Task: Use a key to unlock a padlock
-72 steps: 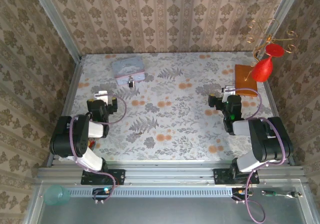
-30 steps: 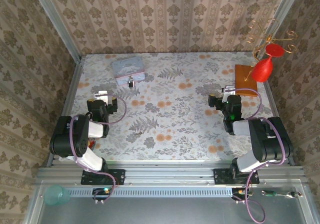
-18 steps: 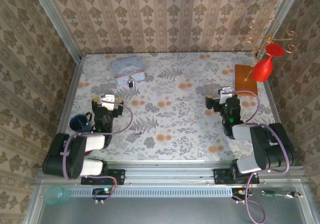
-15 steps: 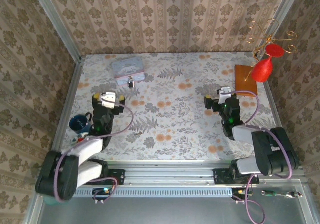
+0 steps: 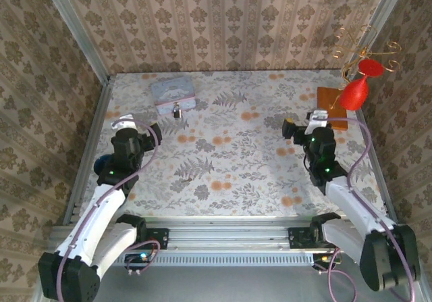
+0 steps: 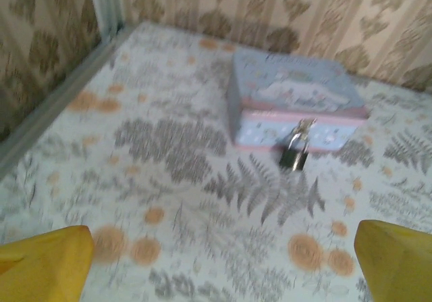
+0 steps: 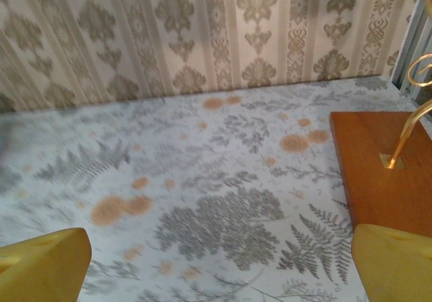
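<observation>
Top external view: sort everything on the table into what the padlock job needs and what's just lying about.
For the job: padlock, left hand, right hand, both open.

Lying about: pastel tin behind the padlock, red glass, wooden-based wire stand, blue cup by the left arm.

Table [image 5: 236, 173] w/ pale cloth, grey fern & orange flower print. Far left: rectangular pale blue-pink tin [image 5: 173, 92], lid shut. Tiny dark padlock w/ silvery shackle [image 5: 176, 112] sits against tin's front side. Far right: brown wooden board [image 5: 329, 101], flat, near table's rt edge. Tin & board well apart.
</observation>
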